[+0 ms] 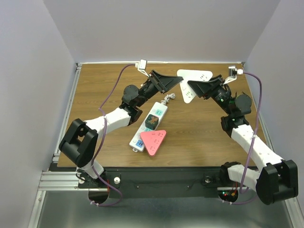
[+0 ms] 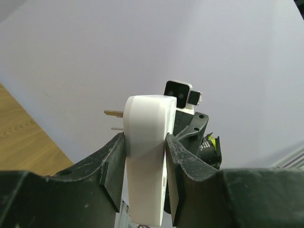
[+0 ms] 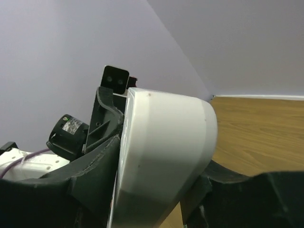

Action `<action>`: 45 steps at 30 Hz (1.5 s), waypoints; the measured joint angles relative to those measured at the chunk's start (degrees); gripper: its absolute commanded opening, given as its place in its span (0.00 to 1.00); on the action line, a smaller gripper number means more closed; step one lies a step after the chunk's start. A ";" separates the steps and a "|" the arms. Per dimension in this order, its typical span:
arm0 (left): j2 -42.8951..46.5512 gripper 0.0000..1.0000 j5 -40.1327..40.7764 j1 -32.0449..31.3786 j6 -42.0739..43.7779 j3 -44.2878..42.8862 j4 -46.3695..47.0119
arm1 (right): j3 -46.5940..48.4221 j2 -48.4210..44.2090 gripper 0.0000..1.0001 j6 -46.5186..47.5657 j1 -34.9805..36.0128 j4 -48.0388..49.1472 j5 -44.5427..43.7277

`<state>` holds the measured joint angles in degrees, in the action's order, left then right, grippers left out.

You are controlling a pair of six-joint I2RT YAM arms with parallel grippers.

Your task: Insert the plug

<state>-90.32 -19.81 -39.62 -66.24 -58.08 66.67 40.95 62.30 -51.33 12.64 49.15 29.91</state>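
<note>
The plug point(image 1: 195, 76) is a white, flat, rounded-triangle block, held above the back of the table between both grippers. My left gripper point(image 1: 177, 85) is shut on its left edge. In the left wrist view the plug point(image 2: 147, 142) stands edge-on between the black fingers point(image 2: 111, 166), with metal prongs point(image 2: 114, 113) sticking out to the left. My right gripper point(image 1: 192, 88) grips it from the right. In the right wrist view its fingers point(image 3: 97, 171) press on both sides of the rounded white body point(image 3: 166, 142).
A white power strip point(image 1: 153, 119) lies slanted mid-table, with a dark block in one socket. A pink triangular plug point(image 1: 154, 141) sits at its near end, and its white cord point(image 1: 168, 99) curls at the far end. Grey walls enclose the wooden table point(image 1: 204, 133).
</note>
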 measured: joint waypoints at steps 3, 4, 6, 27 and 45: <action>-0.13 0.47 -0.24 -0.02 0.22 0.13 0.57 | -0.20 0.00 0.01 -2.34 0.09 0.42 0.11; -0.13 0.58 -0.15 0.02 0.39 0.37 0.87 | -0.24 0.00 0.01 -2.97 0.07 0.46 0.17; -0.11 0.68 -0.15 0.09 0.74 0.92 0.76 | -0.74 -0.04 0.00 -3.67 0.07 0.50 0.04; 12.59 0.70 -3.78 13.99 20.11 17.35 -20.37 | -3.41 12.98 0.00 -10.56 -1.09 -0.85 0.20; 3.54 0.74 -12.90 17.59 29.07 16.46 -26.23 | -3.13 32.54 0.00 -15.15 -1.38 -0.46 15.39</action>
<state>-86.78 -32.71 -22.02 -37.17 -41.63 40.45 37.82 94.85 -66.48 11.27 48.69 45.30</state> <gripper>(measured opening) 0.731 0.413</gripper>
